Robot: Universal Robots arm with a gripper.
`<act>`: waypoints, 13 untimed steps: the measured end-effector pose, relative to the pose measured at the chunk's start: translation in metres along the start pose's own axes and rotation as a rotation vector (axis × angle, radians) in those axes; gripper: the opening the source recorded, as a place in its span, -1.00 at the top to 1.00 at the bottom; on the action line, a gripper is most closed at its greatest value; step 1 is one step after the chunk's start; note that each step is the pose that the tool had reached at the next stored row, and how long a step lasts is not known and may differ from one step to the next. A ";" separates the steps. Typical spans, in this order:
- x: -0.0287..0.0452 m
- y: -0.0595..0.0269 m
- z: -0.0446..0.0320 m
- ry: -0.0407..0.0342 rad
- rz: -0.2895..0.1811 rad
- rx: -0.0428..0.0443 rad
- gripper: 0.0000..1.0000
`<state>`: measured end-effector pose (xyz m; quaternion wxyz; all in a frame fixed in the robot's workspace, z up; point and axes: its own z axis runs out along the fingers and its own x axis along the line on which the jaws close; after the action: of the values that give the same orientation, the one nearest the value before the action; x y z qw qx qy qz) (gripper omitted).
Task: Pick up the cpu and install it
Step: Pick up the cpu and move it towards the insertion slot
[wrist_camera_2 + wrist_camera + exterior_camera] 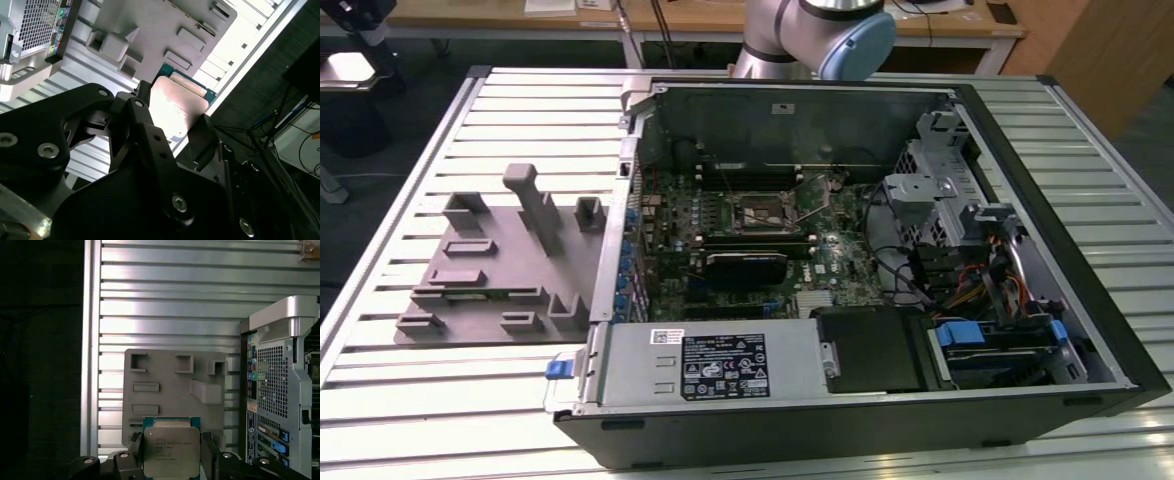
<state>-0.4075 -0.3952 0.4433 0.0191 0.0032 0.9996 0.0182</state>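
Observation:
The cpu, a flat square chip with a silvery lid and a green edge, sits between the two black fingers of my gripper, which is shut on it. In the second wrist view the cpu glares bright between the fingers of the gripper. It hangs well above the grey plastic tray on the slatted table. In the exterior view the black-framed socket lies in the middle of the motherboard inside the open computer case. The arm rises at the back.
The grey tray with upright pegs and pockets lies on the slatted metal table, at the exterior view's left of the case. Inside the case are a power supply, drive cages and loose cables.

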 end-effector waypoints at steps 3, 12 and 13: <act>-0.0042 0.0000 0.0002 -0.0001 0.000 -0.0001 -0.08; -0.0166 0.0001 0.0007 0.0000 0.000 0.0000 -0.08; -0.0182 0.0001 0.0007 0.0000 0.000 0.0000 -0.08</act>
<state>-0.3893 -0.3952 0.4433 0.0192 0.0032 0.9996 0.0182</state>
